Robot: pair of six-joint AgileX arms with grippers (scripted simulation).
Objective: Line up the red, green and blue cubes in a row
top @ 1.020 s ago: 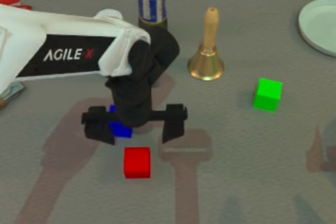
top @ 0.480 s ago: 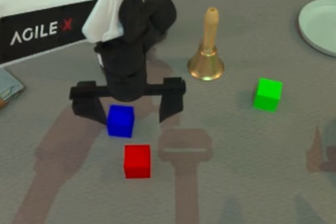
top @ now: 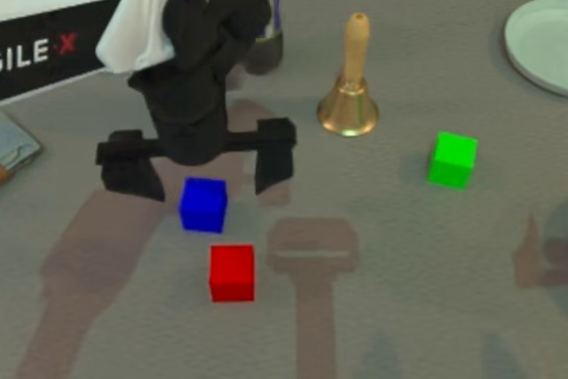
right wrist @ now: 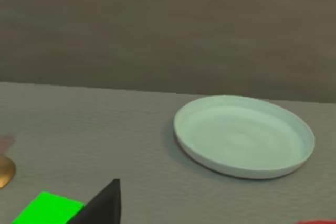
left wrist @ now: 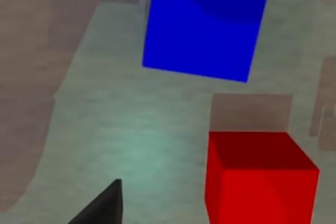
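The only readable lettering is on the left arm (top: 62, 33): white capitals on a black panel along its side, showing "ILE X" in the top view, with the start of the word cut off by the picture's left edge. The dark bottle (top: 259, 15) at the back of the surface carries a blue and white label, but nothing on it can be read. No other text, number or sign shows in any view.

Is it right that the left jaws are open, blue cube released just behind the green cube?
Not quite. In the top view the blue cube sits just behind the red cube; the green cube lies alone far right. The left gripper is open.
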